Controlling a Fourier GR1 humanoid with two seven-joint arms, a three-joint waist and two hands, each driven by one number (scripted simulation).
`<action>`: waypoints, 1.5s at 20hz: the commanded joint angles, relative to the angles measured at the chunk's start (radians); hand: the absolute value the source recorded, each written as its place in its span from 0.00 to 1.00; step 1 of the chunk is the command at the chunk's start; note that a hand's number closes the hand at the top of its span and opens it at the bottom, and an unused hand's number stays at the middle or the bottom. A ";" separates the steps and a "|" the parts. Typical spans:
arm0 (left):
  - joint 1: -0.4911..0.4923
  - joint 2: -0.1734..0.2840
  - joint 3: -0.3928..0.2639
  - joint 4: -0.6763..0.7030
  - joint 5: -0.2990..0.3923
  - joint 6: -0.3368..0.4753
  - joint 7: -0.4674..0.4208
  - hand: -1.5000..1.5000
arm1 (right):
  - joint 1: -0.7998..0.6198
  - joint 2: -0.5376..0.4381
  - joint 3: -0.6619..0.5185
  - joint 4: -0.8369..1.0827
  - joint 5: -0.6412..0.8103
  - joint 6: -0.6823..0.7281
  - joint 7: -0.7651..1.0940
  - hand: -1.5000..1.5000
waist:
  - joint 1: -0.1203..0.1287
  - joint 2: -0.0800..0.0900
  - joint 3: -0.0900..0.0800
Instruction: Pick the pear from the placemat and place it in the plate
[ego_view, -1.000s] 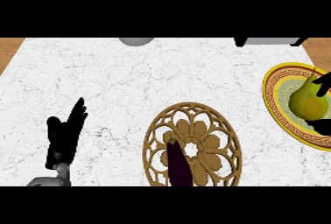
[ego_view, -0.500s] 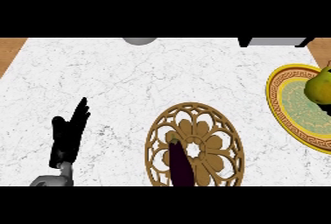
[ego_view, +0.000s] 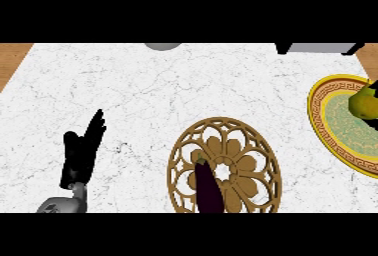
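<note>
One second made the difference: the pear (ego_view: 364, 104) had slid from well inside the plate (ego_view: 319, 125) out to the plate's far right, and now sat cut by the view's edge, over the pale green centre near the rim. A second earlier dark fingers had plainly wrapped it; at this moment only dark slivers showed at the edge just above and below the fruit. I could not tell whether that was the right robot hand or what it was doing. Whether the pear rested on the plate or hung above it could not be read either.

For the task, that looked late in the run: the fruit was off the placemat (ego_view: 251, 150) and at the plate, with letting go, by my reading, the only step left.

The left robot hand (ego_view: 80, 155) stood low at the left, black, fingers straight and pointing up the view, holding nothing, simply resting.

As for surfaces and shapes:
- The pear was yellow-green and smooth.
- The plate was round, with a gold key-pattern border.
- The placemat was a round golden openwork disc with a flower rosette at its heart.
- A long, dark purple object (ego_view: 208, 192) lay across the placemat's lower half.
- The surface (ego_view: 184, 85) was white with grey marble veining.
</note>
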 joint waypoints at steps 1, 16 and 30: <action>-0.040 0.012 0.003 -0.034 0.003 -0.009 0.080 0.50 | -0.047 -0.020 0.016 0.198 0.013 0.054 -0.086 1.00 | 0.005 0.002 0.001; -0.039 -0.012 0.008 -0.010 -0.009 0.004 0.050 0.50 | -0.198 -0.037 -0.128 0.478 -0.163 0.282 -0.442 0.00 | -0.010 0.000 0.002; 0.026 -0.014 -0.003 -0.038 -0.029 0.007 0.017 0.50 | -0.148 -0.187 -0.267 0.646 -0.351 0.579 -0.524 0.00 | 0.008 0.006 0.004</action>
